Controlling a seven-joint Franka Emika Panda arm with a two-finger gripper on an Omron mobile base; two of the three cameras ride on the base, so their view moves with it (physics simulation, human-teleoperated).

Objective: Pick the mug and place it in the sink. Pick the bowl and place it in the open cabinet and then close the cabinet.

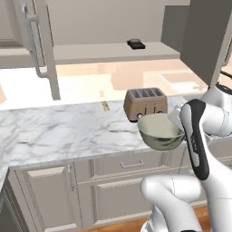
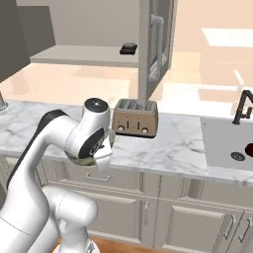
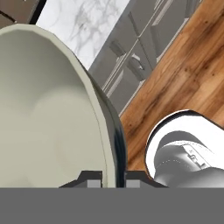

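My gripper (image 3: pixel 113 180) is shut on the rim of the bowl (image 3: pixel 48 113), one finger inside and one outside. The bowl (image 1: pixel 159 131) is wide and cream-grey, and hangs upright in the air just off the counter's front edge, in front of the toaster. In the right base view the arm hides most of it. The cabinet's door (image 1: pixel 43 50) stands open above the counter, with its inner shelf (image 1: pixel 104 52) bare across the middle. The sink (image 2: pixel 220 143) lies at the right, and a dark red thing, probably the mug (image 2: pixel 250 149), is cut off by the frame inside the basin.
A tan toaster (image 1: pixel 146 103) stands on the marble counter (image 1: pixel 59 131) behind the bowl. A small black object (image 1: pixel 136 44) lies on the cabinet shelf. A black faucet (image 2: pixel 242 106) rises behind the sink. Base cabinets and a wooden floor (image 3: pixel 183 74) lie below.
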